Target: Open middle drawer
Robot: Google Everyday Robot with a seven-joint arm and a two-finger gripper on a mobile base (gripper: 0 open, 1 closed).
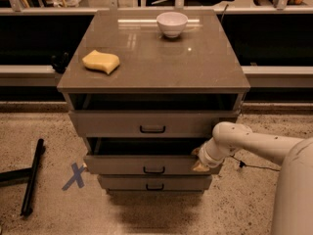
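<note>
Your gripper (199,161) is at the lower right of centre, against the right end of the middle drawer (142,164); you cannot tell if it is spread or closed. This drawer is pulled out a little, with a dark gap above it. On the cabinet top (161,72), higher up, lie a yellow sponge (100,61) and a white bowl (171,23).

A blue X (75,176) and a black stand on the floor (39,126)

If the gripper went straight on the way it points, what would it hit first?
Probably the middle drawer: the gripper sits at its front's right end, seemingly touching, though depth is unclear.
</note>
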